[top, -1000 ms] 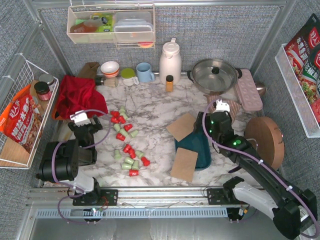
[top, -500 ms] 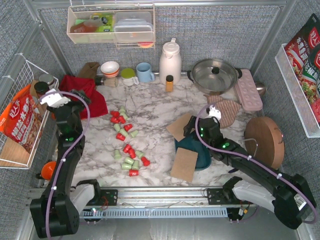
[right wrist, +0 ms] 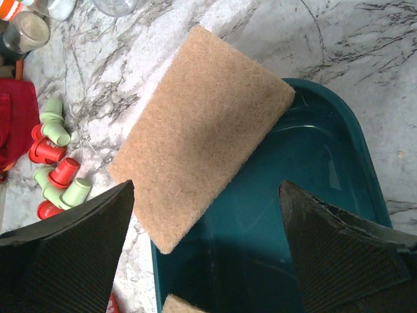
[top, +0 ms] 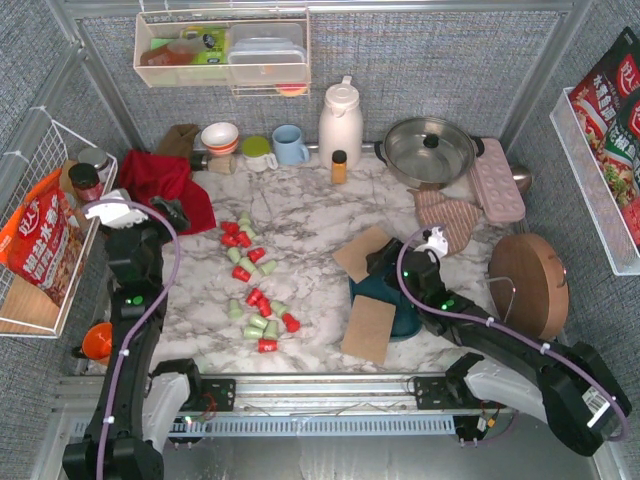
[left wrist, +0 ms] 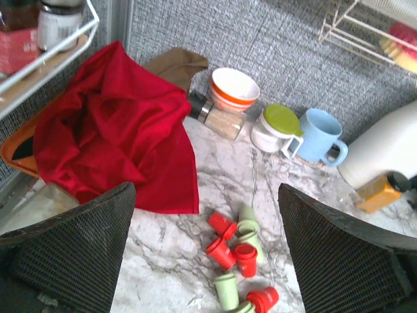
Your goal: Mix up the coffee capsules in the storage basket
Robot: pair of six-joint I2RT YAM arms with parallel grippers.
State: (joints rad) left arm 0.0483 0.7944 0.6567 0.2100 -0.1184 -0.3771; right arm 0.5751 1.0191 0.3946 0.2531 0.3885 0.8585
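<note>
Wide open, holding nothing: left pincer (left wrist: 205,251) high by the red cloth, left of the little red and pale green cup-shaped coffee capsules (top: 255,280), right pincer (right wrist: 205,254) over the dark teal plastic storage basket (right wrist: 293,215). Capsules strewn on the marble table (top: 310,215), well left of the basket. Looks empty inside, with two flat brown pads (top: 362,252) across its rim. Best to slide the pads off first, then drop in red and green in turn, gently.

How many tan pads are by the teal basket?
2. One tan pad lies across the storage basket's far left rim; the other sits at its near left side. The right arm may hide more.
</note>
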